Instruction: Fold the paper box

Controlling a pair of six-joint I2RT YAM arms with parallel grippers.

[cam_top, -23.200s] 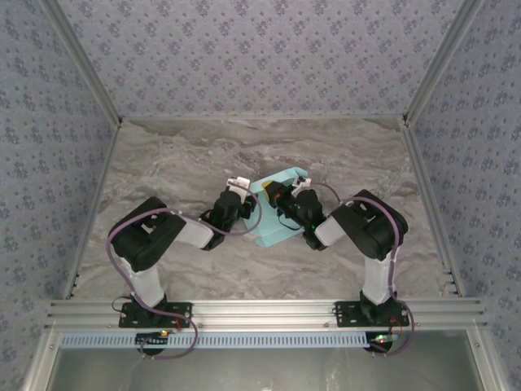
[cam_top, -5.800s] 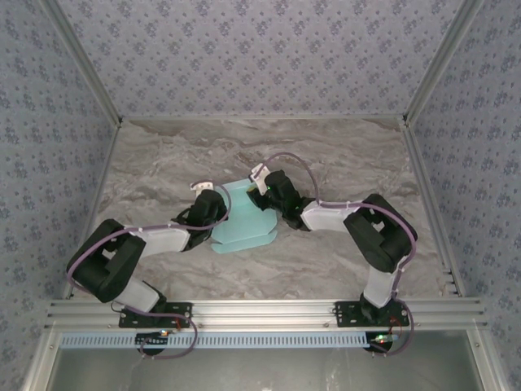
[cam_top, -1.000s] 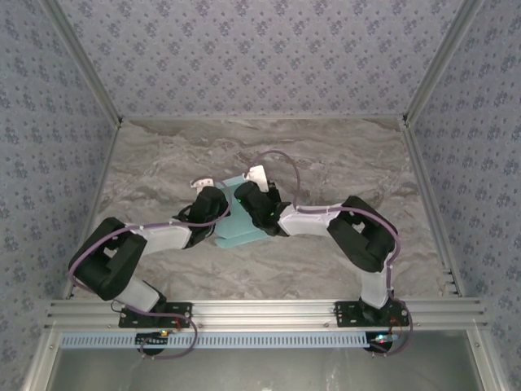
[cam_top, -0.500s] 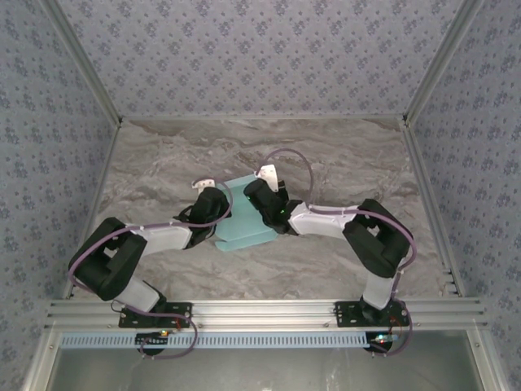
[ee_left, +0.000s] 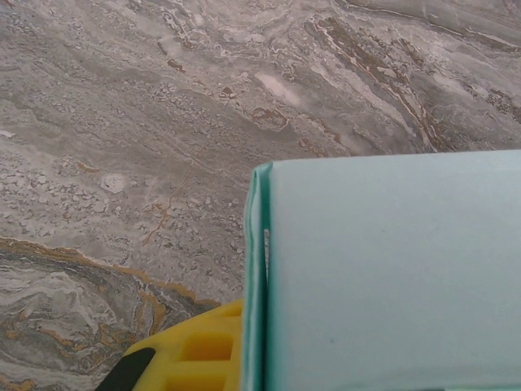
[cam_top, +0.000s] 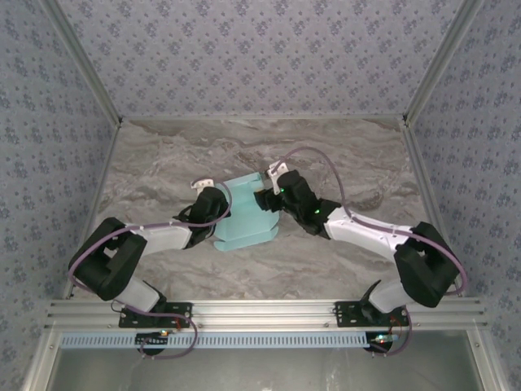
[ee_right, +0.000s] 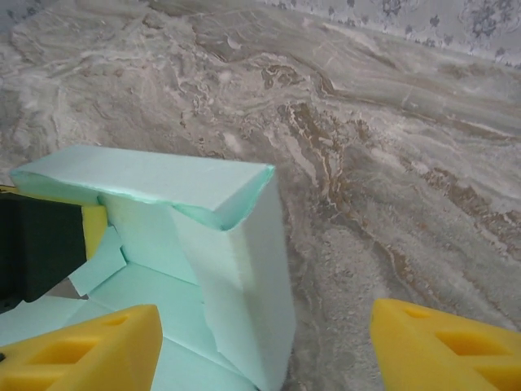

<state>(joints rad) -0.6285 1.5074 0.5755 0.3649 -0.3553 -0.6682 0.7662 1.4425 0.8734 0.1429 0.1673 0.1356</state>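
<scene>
paper box (cam_top: 246, 213): stands on the marble table (cam_top: 163, 163), between both grippers.
left gripper (cam_top: 220, 205): pinched narrow on the box's left wall.
right gripper (ee_right: 264, 314): spread wide, box corner between its fingers.

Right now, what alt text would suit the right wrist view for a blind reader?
A half-folded pale blue paper box stands on a grey marbled table, one wall upright. Two yellow fingertips sit apart at the bottom corners, not gripping it.
</scene>
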